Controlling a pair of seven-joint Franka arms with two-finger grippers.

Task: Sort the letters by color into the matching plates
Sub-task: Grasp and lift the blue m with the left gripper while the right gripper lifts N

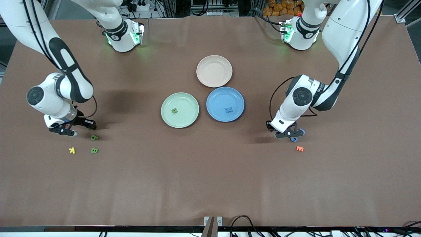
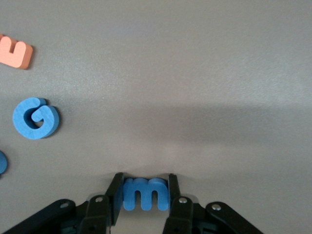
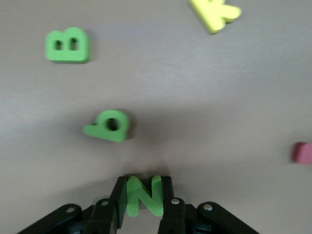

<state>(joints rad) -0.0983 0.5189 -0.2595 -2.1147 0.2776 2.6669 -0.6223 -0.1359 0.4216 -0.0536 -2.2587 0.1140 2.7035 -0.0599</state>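
Observation:
My left gripper (image 2: 145,181) is shut on a blue letter m (image 2: 145,195), low at the table (image 1: 210,184) toward the left arm's end. A blue G (image 2: 35,118) lies on the table close by. My right gripper (image 3: 144,181) is shut on a green letter N (image 3: 144,196), low at the table toward the right arm's end. Two more green letters lie near it, a rounded one (image 3: 109,126) and a B (image 3: 67,45). The pale green plate (image 1: 184,119) holds one green letter (image 1: 174,111). The blue plate (image 1: 217,98) holds a blue X (image 1: 229,110).
A beige-pink plate (image 1: 214,71) stands farther from the front camera than the other two plates. An orange E (image 1: 299,148) lies near the left gripper (image 1: 290,134). A yellow K (image 1: 72,150) and a red piece (image 3: 303,152) lie near the right gripper (image 1: 69,131).

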